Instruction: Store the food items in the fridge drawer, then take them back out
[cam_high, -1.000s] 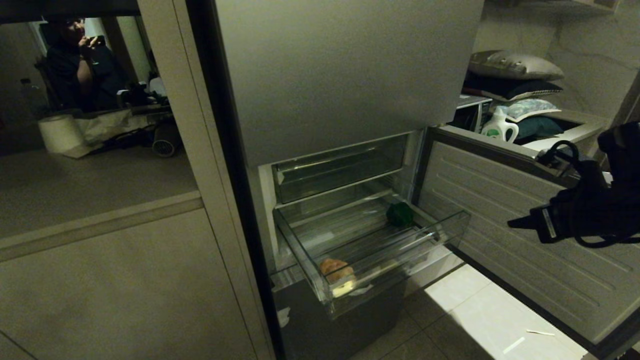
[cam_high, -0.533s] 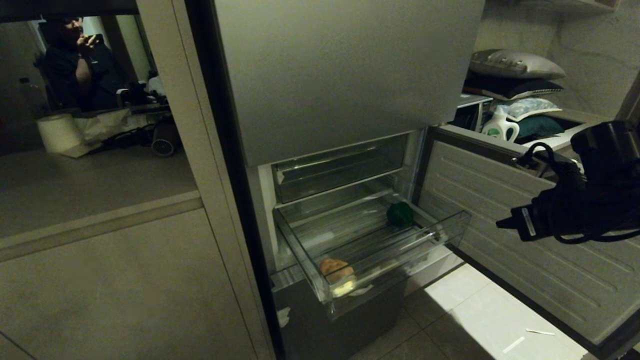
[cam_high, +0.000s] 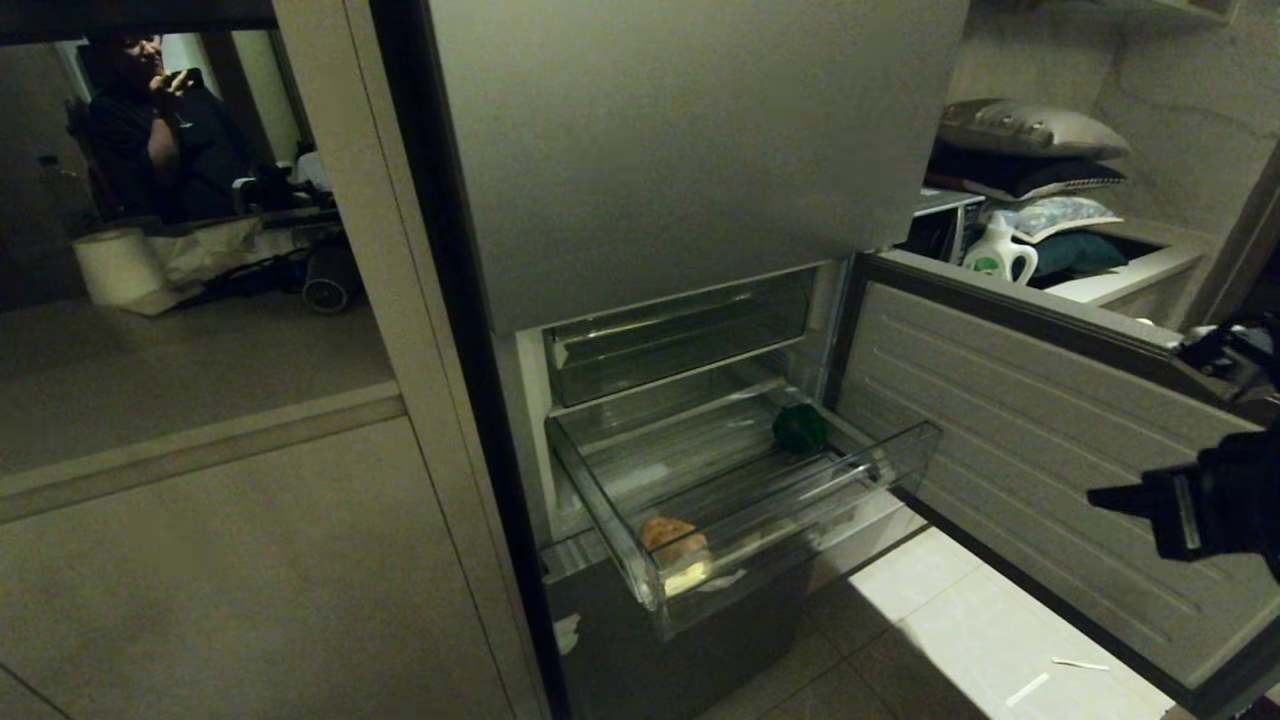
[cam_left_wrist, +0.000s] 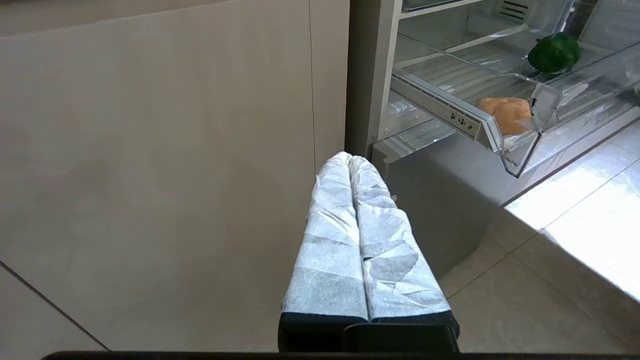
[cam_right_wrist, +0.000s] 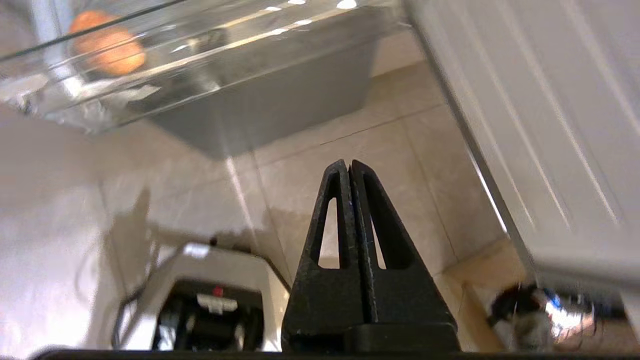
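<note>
Drawer stood pulled out; green piece at its back right, bread at front left corner. Right gripper clenched, empty, beside open door. Left gripper clenched, parked. Risk: clipping the door on approach.

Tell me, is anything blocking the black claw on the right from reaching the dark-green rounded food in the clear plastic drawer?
Nothing visible blocks it. The clear drawer is pulled out, open on top, and the dark-green food lies uncovered. The shut right gripper hangs beside the open fridge door.
</note>
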